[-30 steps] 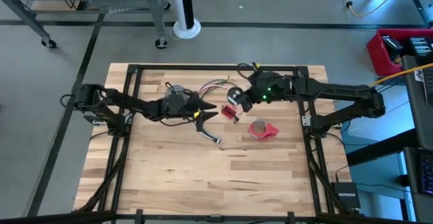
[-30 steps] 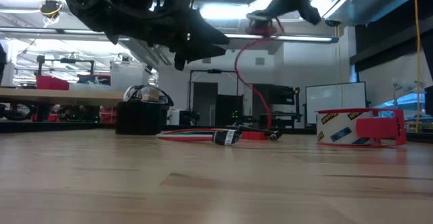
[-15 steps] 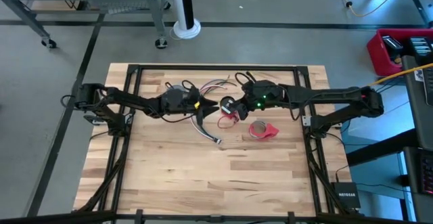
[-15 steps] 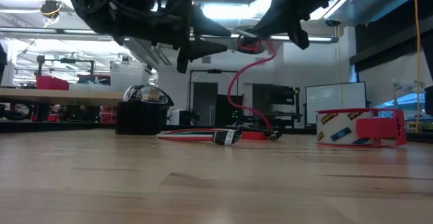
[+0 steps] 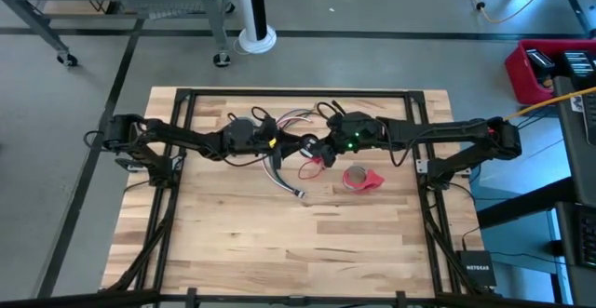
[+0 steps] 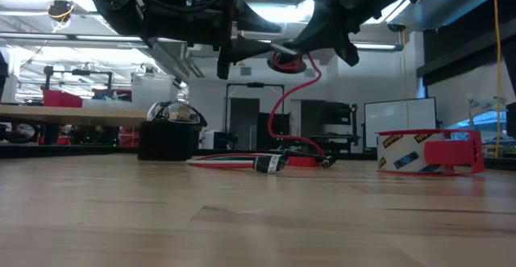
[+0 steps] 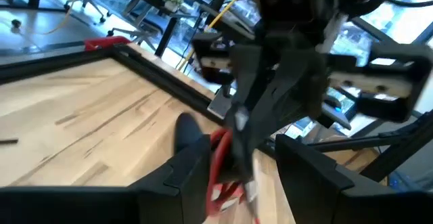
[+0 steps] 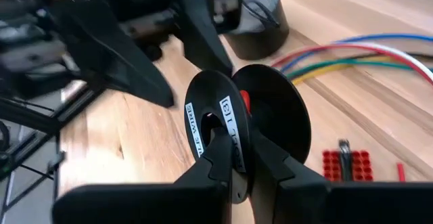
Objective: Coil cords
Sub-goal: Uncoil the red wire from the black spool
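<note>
Your right gripper point(image 8: 233, 153) pinches the small black spool point(image 8: 230, 126) in mid-air, and the left gripper point(image 7: 233, 173) faces it with fingers spread.

Both arms reach level to the desk point(image 5: 233, 243) centre; red cord point(image 6: 282, 110) trails from the spool down to the wire bundle point(image 5: 284, 173) lying below.

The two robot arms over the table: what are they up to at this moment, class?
Both arms meet above the middle of the wooden table. The right gripper is shut on a small black spool carrying red wire, held up in the air; the wire trails down to the table. The left gripper is open, its fingers pointing at the spool. A bundle of coloured wires lies behind them, and a red tape roll sits nearby, untouched.
</note>
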Motion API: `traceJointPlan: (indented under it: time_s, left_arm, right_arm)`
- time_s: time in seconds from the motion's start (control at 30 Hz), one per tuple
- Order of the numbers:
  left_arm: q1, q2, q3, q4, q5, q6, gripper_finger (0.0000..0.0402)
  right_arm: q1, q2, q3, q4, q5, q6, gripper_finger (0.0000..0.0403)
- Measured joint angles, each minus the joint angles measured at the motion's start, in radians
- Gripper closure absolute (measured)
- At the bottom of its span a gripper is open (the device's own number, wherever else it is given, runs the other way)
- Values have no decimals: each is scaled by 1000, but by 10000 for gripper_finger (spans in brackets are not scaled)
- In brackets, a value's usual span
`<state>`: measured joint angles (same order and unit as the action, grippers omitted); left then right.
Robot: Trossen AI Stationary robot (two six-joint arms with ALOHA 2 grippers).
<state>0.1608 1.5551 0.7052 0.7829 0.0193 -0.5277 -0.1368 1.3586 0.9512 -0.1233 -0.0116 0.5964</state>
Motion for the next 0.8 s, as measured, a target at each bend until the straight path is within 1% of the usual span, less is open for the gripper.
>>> traceJointPlan:
  time_s: [0.2,0.27,0.33,0.4,0.47,0.53,0.57,0.73,0.8]
  left_arm:
    - [-2,0,0,-10,-1,12,243]
    - [-2,0,0,-8,0,24,249]
    - [-2,0,0,-9,-1,34,265]
    - [-2,0,0,-12,-2,39,292]
    - [-3,0,1,-12,0,53,329]
    - [-3,0,1,-8,-1,68,371]
    - [-3,-1,1,-10,-1,72,385]
    - [-2,-1,1,-16,-43,87,395]
    - [5,-9,0,-24,-44,95,396]
  right_arm:
    - [0,0,0,29,0,0,380]
    - [0,0,0,33,0,0,380]
    - [0,0,0,37,0,0,380]
    - [0,0,0,42,0,-1,380]
    - [0,0,0,44,0,-2,378]
    - [0,0,0,43,1,-1,367]
    - [0,0,0,43,1,-3,361]
    - [-2,0,0,43,3,0,327]
    - [-2,-5,0,33,3,0,319]
